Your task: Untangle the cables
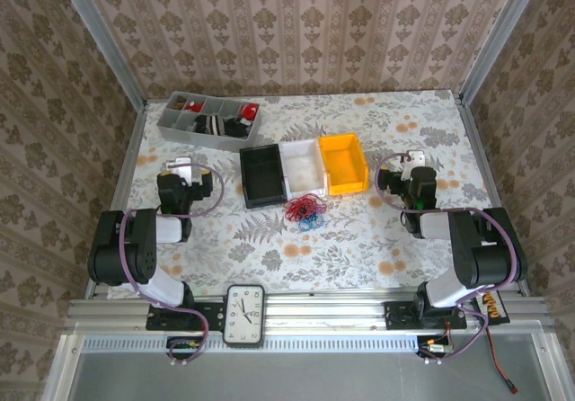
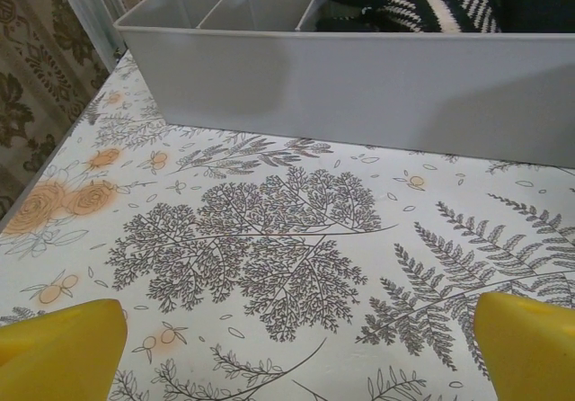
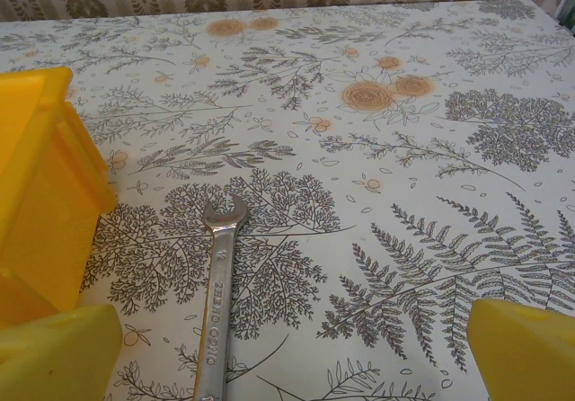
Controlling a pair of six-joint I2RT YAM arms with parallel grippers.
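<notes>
— What is seen to the left of the white bin (image 1: 301,165)?

— The left claw (image 1: 182,169) is seen well to the left of the white bin. Its yellow fingers (image 2: 58,347) are held wide apart with nothing between them. A grey divided tray (image 1: 211,118) is set behind and to the left of the white bin, and a black bin (image 1: 261,174) is placed against its left side.

— Where are the cables found?

— The cables (image 1: 305,210) are heaped in a red and blue curly tangle on the table (image 1: 377,239), just in front of the white bin.

— And to its right?

— A yellow bin (image 1: 344,163) is set against the white bin's right side. A wrench (image 3: 218,302) is laid flat beyond that. The right claw (image 1: 411,169) is held well to the right of the white bin, fingers (image 3: 526,347) spread apart, the wrench's handle lying ungripped between them.
</notes>
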